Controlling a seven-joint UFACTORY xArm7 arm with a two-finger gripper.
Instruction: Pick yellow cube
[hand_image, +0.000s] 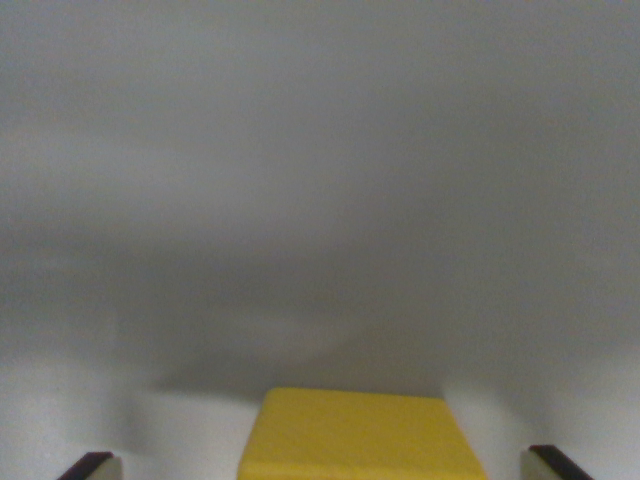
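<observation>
- Yellow cube (362, 436) is seen at about six o'clock in the wrist view, cut off by the bottom edge, so only its top face and upper part can be made out.
- At about seven o'clock, near the bottom left corner, one fingertip (90, 465) of the gripper (325, 465) is glimpsed as a dark-edged, pale sliver.
- Between that fingertip and the cube a gap of pale surface (180, 440) is left; no contact is shown on this side.
- At about five o'clock, near the bottom right corner, the other fingertip (555, 462) is seen, likewise held apart from the cube.
- The fingers are therefore spread wide, with the cube lying between them and nothing pinched.
- Progress is judged as follows: the approach and the lining-up appear done, since the cube is centred between the fingers; the closing, the grip and the lift are not yet done.
- Whether the fingers have been lowered far enough to catch the cube's sides cannot be told, as their lower parts are out of view.
- From nine o'clock through twelve to three o'clock only a blurred grey backdrop (320, 150) is shown, with a soft shadow above the cube.
- No container of any kind is seen, and so no contents can be reported.
</observation>
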